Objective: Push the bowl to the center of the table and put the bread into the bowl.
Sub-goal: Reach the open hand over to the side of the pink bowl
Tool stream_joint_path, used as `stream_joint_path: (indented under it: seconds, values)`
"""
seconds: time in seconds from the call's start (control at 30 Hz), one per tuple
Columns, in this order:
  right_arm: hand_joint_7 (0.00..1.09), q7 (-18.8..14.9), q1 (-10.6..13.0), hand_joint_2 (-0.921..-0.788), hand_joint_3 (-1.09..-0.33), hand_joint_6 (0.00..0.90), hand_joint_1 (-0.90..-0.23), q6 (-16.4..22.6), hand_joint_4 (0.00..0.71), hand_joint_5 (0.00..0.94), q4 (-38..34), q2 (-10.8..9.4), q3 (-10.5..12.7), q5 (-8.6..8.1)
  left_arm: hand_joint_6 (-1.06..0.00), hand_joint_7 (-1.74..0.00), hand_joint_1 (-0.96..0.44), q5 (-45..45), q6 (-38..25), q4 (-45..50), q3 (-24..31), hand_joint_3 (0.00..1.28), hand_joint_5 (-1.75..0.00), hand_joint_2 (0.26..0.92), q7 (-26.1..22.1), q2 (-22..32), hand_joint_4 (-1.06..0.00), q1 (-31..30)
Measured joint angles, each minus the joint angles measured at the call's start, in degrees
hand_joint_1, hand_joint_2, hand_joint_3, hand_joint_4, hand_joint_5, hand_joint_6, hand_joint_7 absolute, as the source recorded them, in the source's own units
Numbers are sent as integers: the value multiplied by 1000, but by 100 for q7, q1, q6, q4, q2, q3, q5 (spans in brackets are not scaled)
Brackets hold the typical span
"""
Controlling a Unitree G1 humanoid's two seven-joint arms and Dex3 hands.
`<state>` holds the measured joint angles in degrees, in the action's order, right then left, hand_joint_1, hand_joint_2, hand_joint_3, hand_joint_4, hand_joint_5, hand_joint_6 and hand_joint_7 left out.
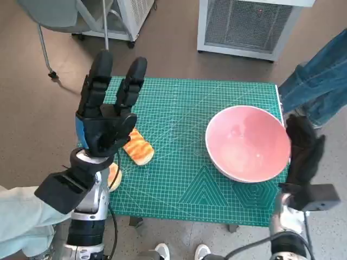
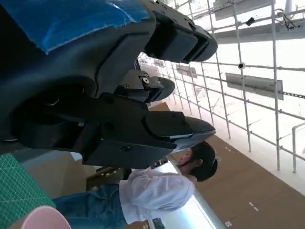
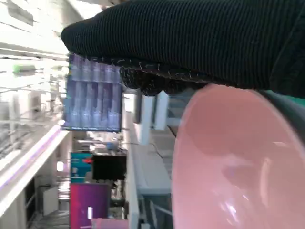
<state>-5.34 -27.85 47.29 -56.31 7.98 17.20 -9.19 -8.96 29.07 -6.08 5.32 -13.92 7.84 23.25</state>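
A pink bowl (image 1: 247, 142) sits on the right part of the green mat (image 1: 184, 184), close to the table's right edge. Its inside also fills much of the right wrist view (image 3: 228, 162). My gloved right hand (image 1: 303, 149) stands upright just off the bowl's right rim, fingers straight, holding nothing. A toasted piece of bread (image 1: 139, 148) lies on the mat's left part. My left hand (image 1: 107, 111) is raised above the mat's left side with fingers spread, empty, partly covering the bread. A second orange piece (image 1: 114, 176) shows behind the left wrist.
A person in jeans (image 1: 320, 81) stands by the table's far right corner and shows in the left wrist view (image 2: 157, 188). A white cabinet (image 1: 246, 24) and a chair leg (image 1: 46, 51) stand on the floor beyond the table.
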Motion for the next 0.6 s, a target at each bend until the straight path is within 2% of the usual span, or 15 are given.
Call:
stream_joint_path:
  seconds: [0.1, 0.17, 0.33, 0.47, 0.6]
  values:
    - [599, -141, -71, -921, -849, 48, -535, -169, 257, 1, -118, -118, -38, -24, -469, -6, -100, 0, -10, 15, 0, 243, -5, 921, 0, 0, -444, 0]
    - [586, -291, -93, -921, -847, 54, -540, -278, 256, 1, -188, -231, -47, -101, -469, -6, -100, -1, -20, 24, 1, 243, -4, 921, 0, 2, -444, 0]
    - [550, -769, -194, -921, -842, 74, -555, -624, 251, 0, -290, -553, -26, -444, -469, -6, -107, -3, -32, 35, 4, 241, -4, 921, -4, 36, -444, -6]
    - [543, -1037, -374, -921, -840, 84, -553, -828, 242, 0, -369, -717, -14, -632, -469, -5, -112, -4, -33, 42, 9, 238, -3, 921, -6, 69, -444, -8]
    - [534, -1153, -597, -921, -828, 92, -549, -889, 236, 1, -445, -796, -13, -670, -469, -5, -115, -4, -33, 56, 28, 237, -3, 921, -5, 94, -445, -23]
